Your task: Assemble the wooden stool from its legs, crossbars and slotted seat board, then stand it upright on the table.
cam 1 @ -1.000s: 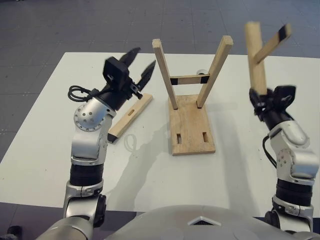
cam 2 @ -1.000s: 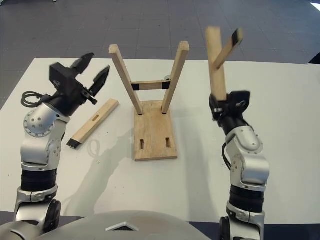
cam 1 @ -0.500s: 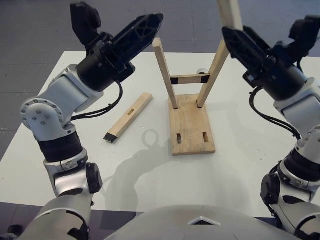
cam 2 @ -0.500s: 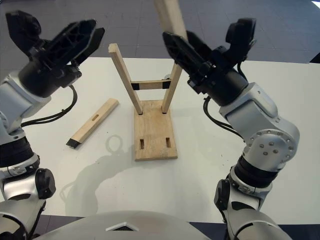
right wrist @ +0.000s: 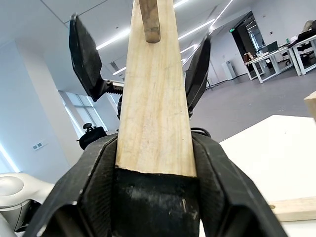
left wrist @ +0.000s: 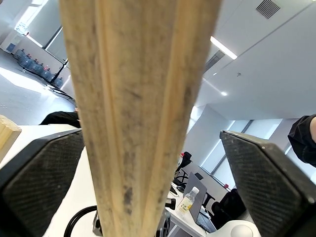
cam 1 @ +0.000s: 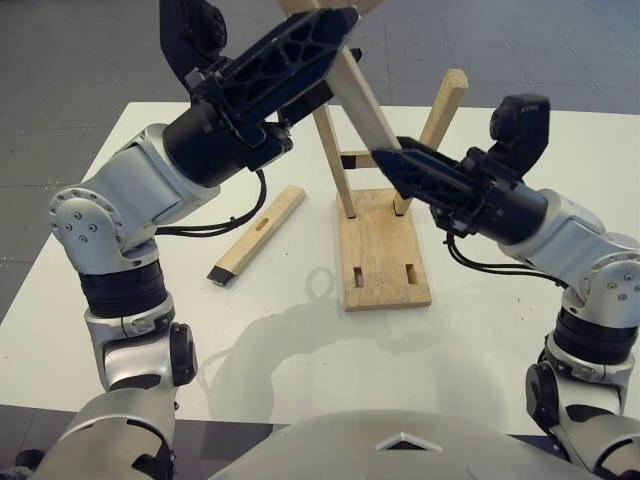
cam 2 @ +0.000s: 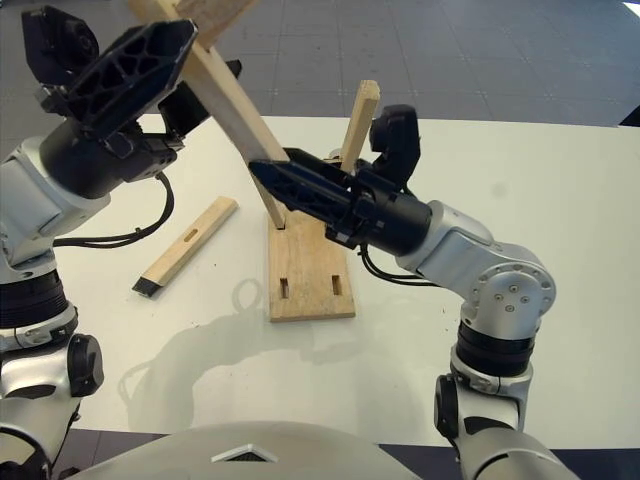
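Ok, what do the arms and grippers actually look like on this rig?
The left arm and right arm are silver-grey with rounded joint housings, a disc with small holes at each elbow, and black ribbed bands below. Black cables loop out beside the forearms. The left gripper and right gripper are matt black with two long tapered fingers; the left's show lattice cut-outs.

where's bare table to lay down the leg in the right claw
Bare patch: the table right of the seat board, out to its right edge. The near strip in front of the board is free. Crowded: the middle, with left claw and right claw at the held leg, and the left, where a loose leg lies.
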Tool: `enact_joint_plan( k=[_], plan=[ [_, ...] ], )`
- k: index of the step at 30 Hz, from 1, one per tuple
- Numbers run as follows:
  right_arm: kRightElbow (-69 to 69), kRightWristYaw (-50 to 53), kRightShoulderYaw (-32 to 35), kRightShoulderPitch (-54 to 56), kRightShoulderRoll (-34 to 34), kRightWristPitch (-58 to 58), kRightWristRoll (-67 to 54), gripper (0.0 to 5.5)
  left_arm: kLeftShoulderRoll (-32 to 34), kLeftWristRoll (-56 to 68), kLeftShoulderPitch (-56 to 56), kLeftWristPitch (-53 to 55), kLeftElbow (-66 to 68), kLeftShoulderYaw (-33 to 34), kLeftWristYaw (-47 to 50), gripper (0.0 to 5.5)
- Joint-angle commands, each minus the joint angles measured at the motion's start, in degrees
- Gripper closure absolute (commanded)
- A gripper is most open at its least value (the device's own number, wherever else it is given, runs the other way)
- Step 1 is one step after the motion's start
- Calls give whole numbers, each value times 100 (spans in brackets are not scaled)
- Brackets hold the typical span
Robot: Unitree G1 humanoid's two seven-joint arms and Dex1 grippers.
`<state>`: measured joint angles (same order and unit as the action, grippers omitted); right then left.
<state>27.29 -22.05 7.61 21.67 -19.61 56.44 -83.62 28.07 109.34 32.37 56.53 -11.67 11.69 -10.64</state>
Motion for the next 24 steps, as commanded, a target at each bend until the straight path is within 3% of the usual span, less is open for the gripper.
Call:
enact_joint_plan(
  k=[1,18,24],
  plan=[
    [110,-82,-78,-21,-153,-86,-133,347,278,-295,-77,186,-95,-102,-375,59],
    [169,-203,-235,-268,-463,-196,-192,347,502,-712,-256,255,-17,-84,-1144,323],
    [156,-246,-247,-283,-513,-196,-250,347,517,-812,-287,280,-43,-99,-1261,336]
  ],
)
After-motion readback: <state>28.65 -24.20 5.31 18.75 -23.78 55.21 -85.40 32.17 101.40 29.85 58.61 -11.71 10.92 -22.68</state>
